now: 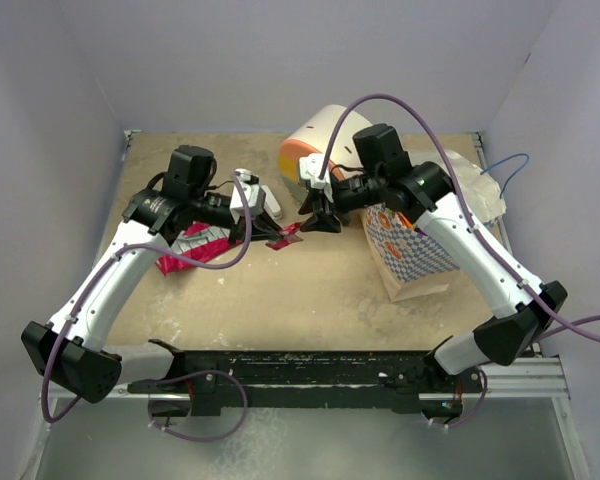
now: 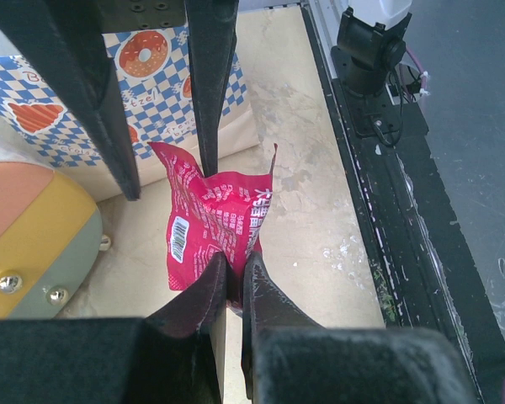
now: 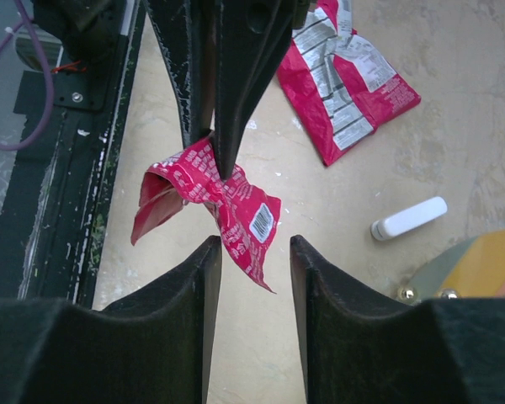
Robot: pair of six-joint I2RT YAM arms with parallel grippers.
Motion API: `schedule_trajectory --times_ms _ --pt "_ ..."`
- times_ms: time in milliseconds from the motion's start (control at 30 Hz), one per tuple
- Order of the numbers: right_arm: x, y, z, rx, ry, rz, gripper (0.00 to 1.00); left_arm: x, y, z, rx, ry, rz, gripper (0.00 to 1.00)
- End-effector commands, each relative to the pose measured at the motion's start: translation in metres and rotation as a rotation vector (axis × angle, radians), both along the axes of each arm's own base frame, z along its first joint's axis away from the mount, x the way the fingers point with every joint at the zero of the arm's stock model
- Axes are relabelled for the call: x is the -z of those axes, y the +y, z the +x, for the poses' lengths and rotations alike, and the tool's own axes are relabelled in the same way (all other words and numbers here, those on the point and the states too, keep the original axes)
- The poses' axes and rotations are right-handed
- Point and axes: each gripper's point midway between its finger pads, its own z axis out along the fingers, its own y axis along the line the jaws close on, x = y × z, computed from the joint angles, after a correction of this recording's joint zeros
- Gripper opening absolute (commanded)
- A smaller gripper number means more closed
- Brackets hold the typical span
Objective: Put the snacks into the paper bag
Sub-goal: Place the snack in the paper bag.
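Observation:
My left gripper [image 2: 236, 263] is shut on one end of a crumpled pink-red snack packet [image 2: 219, 215] and holds it above the table. In the top view the left gripper [image 1: 261, 234] and the packet [image 1: 286, 236] are at mid-table. My right gripper [image 3: 254, 252] is open and faces the packet [image 3: 227, 202], whose lower corner hangs between its fingertips without a grip; it shows in the top view [image 1: 313, 221]. The paper bag [image 1: 412, 255] lies at the right, partly under the right arm, and shows in the left wrist view [image 2: 160, 76]. A red-and-silver snack [image 1: 193, 246] lies under the left arm.
A cream round drawer unit [image 1: 315, 148] stands at the back centre, close behind the right gripper. A small white stick [image 1: 271, 201] lies near it. The red-and-silver snack [image 3: 347, 80] and the stick [image 3: 409, 217] show in the right wrist view. A black rail [image 1: 310, 368] runs along the near edge.

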Motion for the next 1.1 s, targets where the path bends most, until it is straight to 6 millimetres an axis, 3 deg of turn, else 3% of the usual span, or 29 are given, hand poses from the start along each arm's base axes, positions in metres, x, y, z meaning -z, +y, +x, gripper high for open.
schedule_trajectory --times_ms 0,133,267,400,600,800,900,1067 --pt "-0.002 0.010 -0.009 -0.061 0.035 0.044 0.38 -0.020 -0.003 -0.001 0.025 -0.033 -0.060 0.00" --pt "-0.001 0.015 -0.012 -0.081 0.080 0.062 0.27 -0.018 -0.001 0.003 0.010 -0.018 -0.070 0.00" --pt "-0.001 0.015 -0.005 -0.046 0.070 0.054 0.03 -0.019 0.003 0.003 0.000 -0.020 -0.078 0.02" --pt "-0.007 0.011 0.001 -0.003 0.040 0.046 0.00 -0.018 0.007 0.003 -0.015 -0.021 -0.079 0.11" --pt "-0.027 -0.003 0.000 0.053 0.013 0.061 0.00 -0.017 0.021 0.009 -0.075 -0.038 -0.074 0.52" --pt "-0.073 -0.039 0.012 0.148 -0.051 0.158 0.00 -0.016 0.037 0.028 -0.198 -0.068 -0.037 0.78" --pt "-0.106 -0.062 0.017 0.229 -0.083 0.230 0.00 -0.014 0.043 0.041 -0.270 -0.072 -0.015 0.84" --pt "-0.152 -0.123 0.032 0.500 -0.161 0.345 0.00 -0.010 0.053 0.058 -0.371 -0.067 0.003 0.90"
